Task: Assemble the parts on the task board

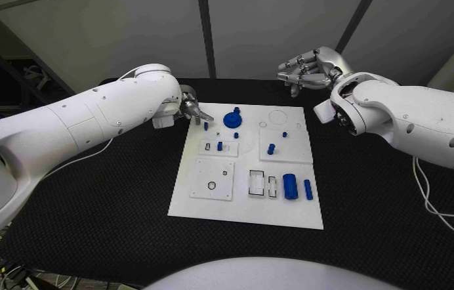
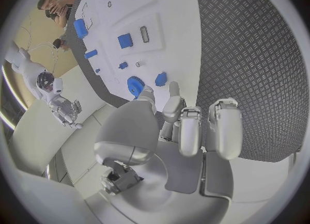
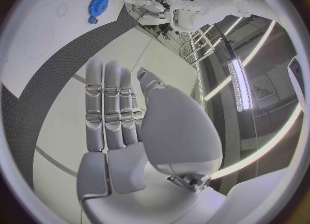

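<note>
Covering black table, textured mat; white task board centred; left hand, right hand both empty, fingers apart.

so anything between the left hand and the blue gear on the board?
Yes, a small blue peg. The left hand sits at the task board's far-left corner, holding nothing; the blue gear lies just beyond its fingertips.

In the head view the left hand, at centre left, is plainly visible beside its own white forearm; its fingertips reach over the task board edge. Whether they touch the small blue peg is unclear.
</note>
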{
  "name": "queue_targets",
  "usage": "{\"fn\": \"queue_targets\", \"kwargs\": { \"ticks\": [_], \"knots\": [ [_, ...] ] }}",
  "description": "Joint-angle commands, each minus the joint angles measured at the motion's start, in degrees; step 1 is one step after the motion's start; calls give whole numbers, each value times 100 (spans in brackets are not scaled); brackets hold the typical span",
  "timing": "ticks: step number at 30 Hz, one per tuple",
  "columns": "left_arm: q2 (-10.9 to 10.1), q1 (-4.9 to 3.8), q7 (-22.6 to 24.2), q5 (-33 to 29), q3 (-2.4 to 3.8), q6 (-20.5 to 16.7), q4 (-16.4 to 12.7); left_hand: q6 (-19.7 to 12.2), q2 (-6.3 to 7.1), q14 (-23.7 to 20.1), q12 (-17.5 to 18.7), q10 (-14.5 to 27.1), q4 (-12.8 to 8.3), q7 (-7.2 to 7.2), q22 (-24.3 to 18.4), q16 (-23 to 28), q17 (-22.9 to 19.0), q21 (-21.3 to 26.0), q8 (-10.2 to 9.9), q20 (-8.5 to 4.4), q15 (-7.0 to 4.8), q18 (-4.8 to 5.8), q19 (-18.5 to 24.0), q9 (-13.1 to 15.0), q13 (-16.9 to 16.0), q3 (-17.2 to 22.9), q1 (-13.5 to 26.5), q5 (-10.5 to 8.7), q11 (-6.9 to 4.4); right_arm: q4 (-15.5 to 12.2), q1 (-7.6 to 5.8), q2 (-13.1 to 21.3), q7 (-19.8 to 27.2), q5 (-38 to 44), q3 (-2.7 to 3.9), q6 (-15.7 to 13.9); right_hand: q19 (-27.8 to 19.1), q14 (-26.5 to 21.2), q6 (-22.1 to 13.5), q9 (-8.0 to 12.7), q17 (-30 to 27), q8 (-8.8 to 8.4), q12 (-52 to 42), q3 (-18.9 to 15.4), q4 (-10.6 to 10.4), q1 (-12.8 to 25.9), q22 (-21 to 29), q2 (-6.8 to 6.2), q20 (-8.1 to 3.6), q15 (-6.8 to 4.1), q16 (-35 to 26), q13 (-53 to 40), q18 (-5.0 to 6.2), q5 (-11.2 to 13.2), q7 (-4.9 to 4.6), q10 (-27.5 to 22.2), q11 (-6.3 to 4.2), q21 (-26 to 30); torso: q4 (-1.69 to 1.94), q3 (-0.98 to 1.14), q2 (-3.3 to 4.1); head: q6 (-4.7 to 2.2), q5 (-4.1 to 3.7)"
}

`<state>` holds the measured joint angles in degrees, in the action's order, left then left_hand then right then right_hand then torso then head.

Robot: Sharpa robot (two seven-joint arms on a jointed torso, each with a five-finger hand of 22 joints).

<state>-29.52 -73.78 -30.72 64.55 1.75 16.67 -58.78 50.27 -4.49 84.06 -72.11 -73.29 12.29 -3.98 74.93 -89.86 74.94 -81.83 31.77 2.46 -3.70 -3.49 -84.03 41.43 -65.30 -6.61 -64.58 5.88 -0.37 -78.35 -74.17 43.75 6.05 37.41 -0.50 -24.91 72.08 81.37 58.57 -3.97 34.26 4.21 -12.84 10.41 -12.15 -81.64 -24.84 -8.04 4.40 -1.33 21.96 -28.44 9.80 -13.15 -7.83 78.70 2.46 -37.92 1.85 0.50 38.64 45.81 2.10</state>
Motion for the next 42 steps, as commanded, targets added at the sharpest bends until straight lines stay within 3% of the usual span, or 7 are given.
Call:
{"fn": "queue_targets", "kwargs": {
  "ticks": [1,11,21,30,42],
  "knots": [
    [18,-3,48,-79,-6,78,3,-17,-6,594,-12,16,-59,-4,547,-14,1506,-36,26,18,23,110,-141,-10,6,14,-85,10,37,-6,-10,-10,14,-7,3,43,-56,-30,-42,2,9,-22,23,8,-37,36,3,12,3,-2,-35,-5,61,-38,-1,-31,10,22,-3,0,-3,5,0],
    [47,14,53,-151,-63,87,25,-20,-34,594,-11,19,-128,-7,568,-14,1506,-48,24,20,25,114,-148,-21,11,47,-195,12,39,2,-10,-20,12,-7,3,45,-57,-29,-42,2,12,-21,24,9,-38,34,3,14,3,-2,-37,-8,61,-49,0,-31,10,22,1,3,-1,15,-2],
    [67,41,61,-160,-76,4,20,-23,-55,594,-4,28,-162,-9,565,-14,1506,-43,20,22,27,113,-146,-29,23,72,-246,15,40,6,-10,-32,9,-7,3,50,-59,-28,-42,1,14,-19,24,9,-40,32,2,16,4,-2,-39,-12,62,-62,0,-31,10,21,-5,0,-1,24,-12],
    [73,45,83,-260,-77,-233,12,-34,-232,594,2,36,-308,0,584,-14,1506,-48,-4,20,22,115,-150,-66,38,283,-482,19,32,24,-10,-54,5,-7,3,64,-59,-28,-42,1,14,-19,24,9,-40,32,2,16,4,-2,-39,-12,62,-62,0,-31,10,21,-1,0,-3,29,-19],
    [60,46,98,-437,-77,-322,-16,-41,-305,594,-3,31,-455,20,608,-14,1506,-58,-28,8,7,118,-157,-101,33,512,-664,26,14,51,-9,-76,-1,-7,3,90,-60,-26,-42,1,18,-18,24,9,-42,32,0,18,4,-2,-42,-16,63,-76,-1,-30,10,21,-2,0,-1,14,-19]
  ]
}}
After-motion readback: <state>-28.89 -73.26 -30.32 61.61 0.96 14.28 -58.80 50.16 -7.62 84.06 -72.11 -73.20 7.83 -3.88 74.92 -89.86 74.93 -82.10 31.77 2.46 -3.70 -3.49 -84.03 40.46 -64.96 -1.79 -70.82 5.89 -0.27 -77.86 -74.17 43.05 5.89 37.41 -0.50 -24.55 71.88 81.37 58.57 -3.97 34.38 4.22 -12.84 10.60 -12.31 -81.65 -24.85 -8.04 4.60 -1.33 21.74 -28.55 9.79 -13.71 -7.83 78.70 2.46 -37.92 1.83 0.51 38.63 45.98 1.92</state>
